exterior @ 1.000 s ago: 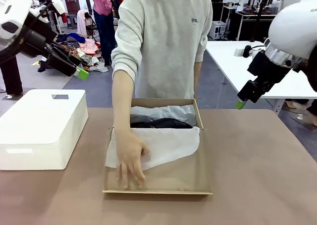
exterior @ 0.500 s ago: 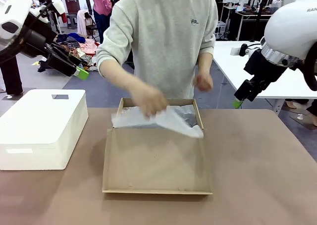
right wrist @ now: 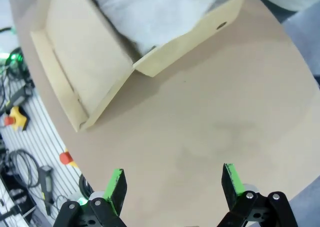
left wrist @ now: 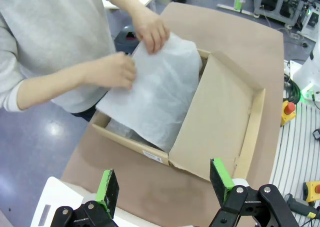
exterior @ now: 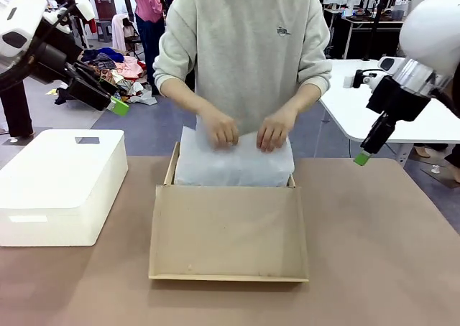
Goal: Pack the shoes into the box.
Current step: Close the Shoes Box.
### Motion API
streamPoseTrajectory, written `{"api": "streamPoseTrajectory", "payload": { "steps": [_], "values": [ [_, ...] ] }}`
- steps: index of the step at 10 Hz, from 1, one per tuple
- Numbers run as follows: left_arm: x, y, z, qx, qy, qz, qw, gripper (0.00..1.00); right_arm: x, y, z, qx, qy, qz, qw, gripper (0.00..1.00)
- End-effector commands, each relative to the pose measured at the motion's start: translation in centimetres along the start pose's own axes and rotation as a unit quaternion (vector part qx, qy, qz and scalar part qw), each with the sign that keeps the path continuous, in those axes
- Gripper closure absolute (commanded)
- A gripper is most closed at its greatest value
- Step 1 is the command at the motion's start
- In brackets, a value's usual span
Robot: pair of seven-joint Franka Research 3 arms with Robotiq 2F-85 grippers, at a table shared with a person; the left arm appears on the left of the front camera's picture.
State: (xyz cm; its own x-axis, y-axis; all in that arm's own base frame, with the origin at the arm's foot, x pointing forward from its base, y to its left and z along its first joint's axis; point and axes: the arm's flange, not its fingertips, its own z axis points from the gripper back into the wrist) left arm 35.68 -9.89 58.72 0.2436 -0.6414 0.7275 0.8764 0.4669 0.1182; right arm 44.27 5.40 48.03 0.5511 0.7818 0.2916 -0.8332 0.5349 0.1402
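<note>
The brown cardboard box [exterior: 172, 169] stands mid-table, its hinged lid [exterior: 228, 233] lying open and flat toward me. A person at the far side presses white tissue paper [exterior: 233, 161] over the box with both hands [exterior: 219, 132]. The shoes are hidden under the tissue. My left gripper [exterior: 115, 105] hangs open high at the left, well away from the box; in its wrist view the open gripper [left wrist: 164, 184] looks down on the box [left wrist: 220, 112] and tissue [left wrist: 155, 97]. My right gripper [exterior: 361, 158] hangs open above the table's far right; its wrist view of the gripper [right wrist: 175, 184] takes in the box [right wrist: 85, 62].
A larger white rectangular box [exterior: 61, 182] sits on the table's left side. Bare brown tabletop [exterior: 374, 254] lies to the right of the cardboard box. A white table [exterior: 424, 118] stands behind at the right.
The person lifted the tissue off the lid and folded it over the box, covering the black shoe seen earlier. My right gripper turned a little, staying at about the same height.
</note>
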Motion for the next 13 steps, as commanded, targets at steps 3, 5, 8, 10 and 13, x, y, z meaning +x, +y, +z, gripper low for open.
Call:
{"api": "streamPoseTrajectory", "payload": {
  "steps": [3, 5, 8, 10, 13],
  "values": [
    [-0.1, 0.2, 0.0, -0.005, -0.005, -0.006, 1.000, 0.04, -1.3, -2.1, 1.6, -0.004, -0.063, 0.075, 0.995, 0.30],
    [-0.1, 0.2, 0.0, -0.005, -0.005, -0.006, 1.000, 0.04, -2.1, -2.9, 2.5, 0.003, -0.091, 0.091, 0.992, 0.70],
    [-0.1, 0.2, 0.0, -0.005, -0.005, -0.006, 1.000, 0.04, -2.4, -3.3, 3.0, 0.030, -0.151, 0.129, 0.980, 1.00],
    [-0.1, 0.2, 0.0, -0.005, -0.005, -0.006, 1.000, 0.04, -2.1, -3.6, 3.0, 0.052, -0.144, 0.124, 0.980, 1.00],
    [-0.1, 0.2, 0.0, -0.005, -0.005, -0.006, 1.000, 0.04, -1.7, -4.0, 3.0, 0.091, -0.153, 0.131, 0.975, 1.00]
  ]
}}
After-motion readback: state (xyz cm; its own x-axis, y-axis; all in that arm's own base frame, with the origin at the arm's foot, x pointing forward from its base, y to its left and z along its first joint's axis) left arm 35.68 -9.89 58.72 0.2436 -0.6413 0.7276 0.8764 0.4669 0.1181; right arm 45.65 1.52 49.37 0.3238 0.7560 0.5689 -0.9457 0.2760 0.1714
